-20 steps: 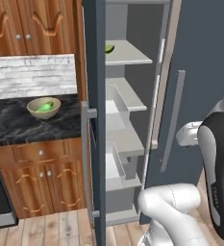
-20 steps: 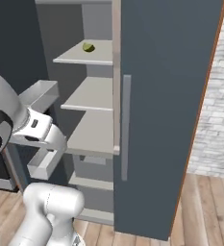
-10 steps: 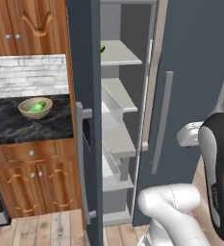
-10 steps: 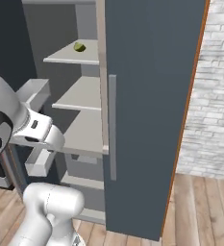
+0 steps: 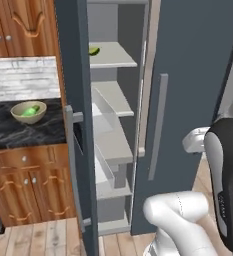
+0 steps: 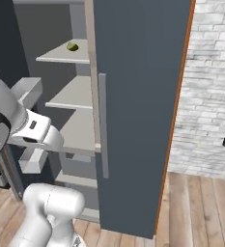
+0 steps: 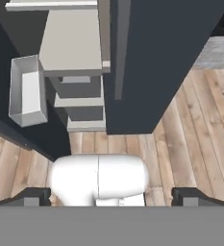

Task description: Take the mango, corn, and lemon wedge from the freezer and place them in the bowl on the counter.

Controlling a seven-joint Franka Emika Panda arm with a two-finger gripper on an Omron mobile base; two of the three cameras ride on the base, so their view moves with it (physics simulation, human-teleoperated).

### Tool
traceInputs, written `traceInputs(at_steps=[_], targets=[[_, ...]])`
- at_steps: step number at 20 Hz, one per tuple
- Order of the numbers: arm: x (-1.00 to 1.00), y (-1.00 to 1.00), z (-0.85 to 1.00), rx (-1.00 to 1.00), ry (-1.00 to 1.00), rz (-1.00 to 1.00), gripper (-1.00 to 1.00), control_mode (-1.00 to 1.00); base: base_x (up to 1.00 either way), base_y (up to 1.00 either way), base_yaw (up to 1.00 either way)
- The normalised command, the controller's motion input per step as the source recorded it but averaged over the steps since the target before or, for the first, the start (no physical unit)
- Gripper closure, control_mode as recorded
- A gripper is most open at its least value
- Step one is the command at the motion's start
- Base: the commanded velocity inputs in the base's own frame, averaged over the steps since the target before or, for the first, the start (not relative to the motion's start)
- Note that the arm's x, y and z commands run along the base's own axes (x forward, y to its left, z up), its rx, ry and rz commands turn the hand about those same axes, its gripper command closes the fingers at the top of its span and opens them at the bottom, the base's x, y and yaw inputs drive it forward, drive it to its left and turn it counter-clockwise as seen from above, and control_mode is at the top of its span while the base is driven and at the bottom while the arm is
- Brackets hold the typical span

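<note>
From the left base view, the freezer point(image 5: 188, 75) stands with its left door open. A small green-yellow thing, probably the lemon wedge point(image 5: 94, 51), lies on its top shelf point(image 5: 115, 56). Left of the freezer, on the counter point(image 5: 18, 131), sits the bowl point(image 5: 28, 112) with a bright green item point(image 5: 31, 111) inside.

From the right base view, the lemon wedge point(image 6: 72, 47) rests on the same top shelf point(image 6: 68, 54), left of the closed door with its bar handle point(image 6: 103, 125).

In the hand view, the gripper point(image 7: 111, 197) points down at the wooden floor point(image 7: 190, 129) in front of the freezer point(image 7: 166, 53), its fingertips point(image 7: 32, 197) wide apart, holding nothing.
</note>
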Motion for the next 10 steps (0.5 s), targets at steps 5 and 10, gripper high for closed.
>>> traceInputs(at_steps=[5,10], targets=[[0.00,0.00,0.00,0.00,0.00,0.00,-1.00,1.00,0.51,-0.47,0.00],[0.00,0.00,0.00,0.00,0.00,0.00,-1.00,1.00,0.84,-0.13,0.00]])
